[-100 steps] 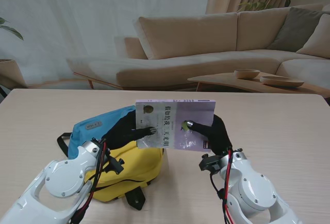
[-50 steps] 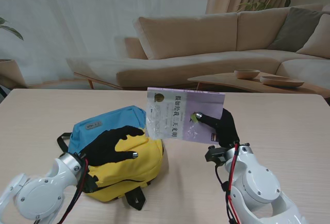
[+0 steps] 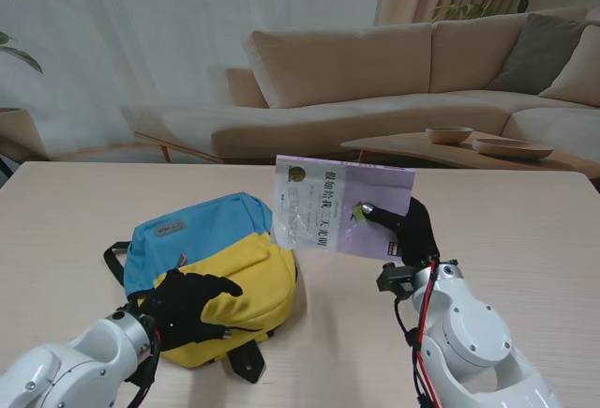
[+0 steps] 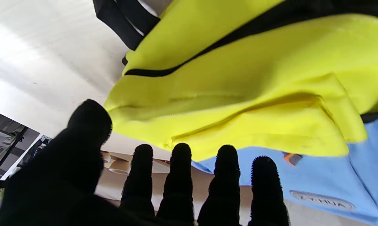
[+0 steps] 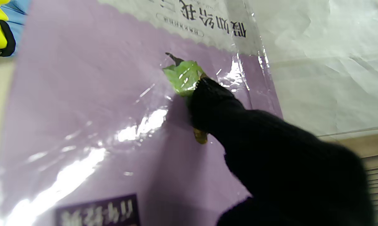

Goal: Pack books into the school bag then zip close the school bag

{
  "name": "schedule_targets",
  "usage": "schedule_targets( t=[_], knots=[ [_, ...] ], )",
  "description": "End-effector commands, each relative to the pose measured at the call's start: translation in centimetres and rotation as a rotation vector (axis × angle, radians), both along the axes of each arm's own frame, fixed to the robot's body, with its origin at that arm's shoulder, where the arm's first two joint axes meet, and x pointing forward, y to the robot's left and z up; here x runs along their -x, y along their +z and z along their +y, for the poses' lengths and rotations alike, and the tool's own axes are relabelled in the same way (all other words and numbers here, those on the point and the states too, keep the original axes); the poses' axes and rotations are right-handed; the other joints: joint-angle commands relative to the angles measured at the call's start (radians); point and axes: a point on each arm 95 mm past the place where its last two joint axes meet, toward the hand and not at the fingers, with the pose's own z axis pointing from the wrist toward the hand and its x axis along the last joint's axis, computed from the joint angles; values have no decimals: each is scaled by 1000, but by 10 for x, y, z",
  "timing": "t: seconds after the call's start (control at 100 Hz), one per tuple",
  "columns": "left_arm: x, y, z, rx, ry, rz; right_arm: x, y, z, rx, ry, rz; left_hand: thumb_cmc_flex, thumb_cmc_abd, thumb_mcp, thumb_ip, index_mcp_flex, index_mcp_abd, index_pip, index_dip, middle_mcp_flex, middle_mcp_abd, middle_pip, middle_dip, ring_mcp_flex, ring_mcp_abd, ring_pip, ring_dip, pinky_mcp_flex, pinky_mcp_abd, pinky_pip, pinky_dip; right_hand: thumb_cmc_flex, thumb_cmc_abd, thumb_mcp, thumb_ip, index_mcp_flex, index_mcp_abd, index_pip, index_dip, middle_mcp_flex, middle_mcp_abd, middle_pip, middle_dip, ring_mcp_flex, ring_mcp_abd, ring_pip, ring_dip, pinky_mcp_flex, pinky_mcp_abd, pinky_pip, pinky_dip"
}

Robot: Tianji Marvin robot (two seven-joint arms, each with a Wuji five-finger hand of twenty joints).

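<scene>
A yellow and blue school bag [image 3: 217, 258] lies on the table, left of the middle. In the left wrist view the bag [image 4: 239, 94] fills most of the picture. My left hand [image 3: 187, 303] hovers over the bag's near yellow side, fingers spread, holding nothing; its fingertips [image 4: 181, 169] show apart. To the right my right hand [image 3: 405, 228] is shut on a purple and white book [image 3: 337, 206], held tilted in the air beside the bag's right end. The thumb [image 5: 214, 103] presses on the book's cover [image 5: 98, 110]; the other fingers are hidden behind it.
The wooden table [image 3: 525, 230] stretches to both sides. Black straps [image 3: 246, 363] of the bag lie by its near edge. A sofa [image 3: 375, 80] and a low table with bowls [image 3: 469, 141] stand beyond the far edge.
My left hand let go of the book and drew back toward me over the bag's yellow side. The right hand carried the book a little right and farther away, holding it alone.
</scene>
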Motion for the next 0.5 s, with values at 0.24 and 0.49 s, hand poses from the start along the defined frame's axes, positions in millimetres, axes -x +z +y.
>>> schedule_targets(
  t=[0.24,0.49],
  knots=[
    [-3,-22,-7,-116,-9,51,4,-1,4,-20,22,5,83,16,88,29,11,-16,73,51,8,-26,94,67,22,-26,80,50,20,-27,43,55,108,138,77,18,164,-189,201,128,27,-12,69,27,78,-20,75,32,6,9,42,18],
    [-12,-24,-9,-105,16,-1,4,-1,4,-23,26,10,420,52,-103,1,143,-66,308,193,197,-15,188,266,146,-1,248,95,93,7,225,27,108,137,77,18,164,-190,200,129,27,-11,69,25,77,-20,74,31,6,10,42,19]
  ],
)
